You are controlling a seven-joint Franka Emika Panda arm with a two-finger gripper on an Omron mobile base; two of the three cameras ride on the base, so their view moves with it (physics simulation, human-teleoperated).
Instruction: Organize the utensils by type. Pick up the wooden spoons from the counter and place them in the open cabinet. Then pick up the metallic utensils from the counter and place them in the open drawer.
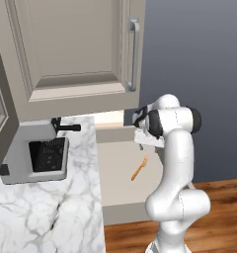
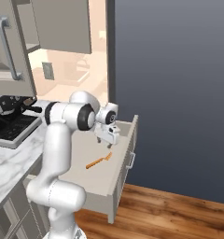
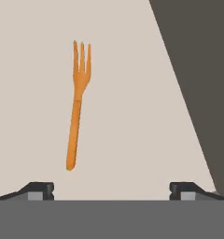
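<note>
We see our fingers [image 3: 39, 190] spread wide with nothing between them; the two dark tips sit far apart at the bottom of the hand view, and the bare drawer floor shows in the gap. Our gripper [image 3: 112, 191] hangs over the drawer [image 2: 115, 179], above the fork [image 3: 76, 105] and not touching it.

The orange fork lies flat on the drawer floor, alone, its prongs pointing away from the fingers in the hand view. In the left base view the fork [image 1: 139, 168] rests toward the side of the drawer [image 1: 115, 185] farthest from the counter [image 1: 46, 207], just below the gripper [image 1: 146, 144]. In the right base view the fork [image 2: 98, 161] lies slanted near the middle of the drawer floor, beneath the gripper [image 2: 107, 140].

The drawer stands pulled out from under the counter [image 2: 11, 154], beside the counter's end. A grey appliance [image 1: 35, 155] with a dark tray stands on the counter, well apart from the drawer. Above the counter a cabinet [image 1: 66, 54] door with a steel bar handle [image 1: 134, 54] hangs open. Wood flooring [image 2: 179, 212] shows below the drawer front
</note>
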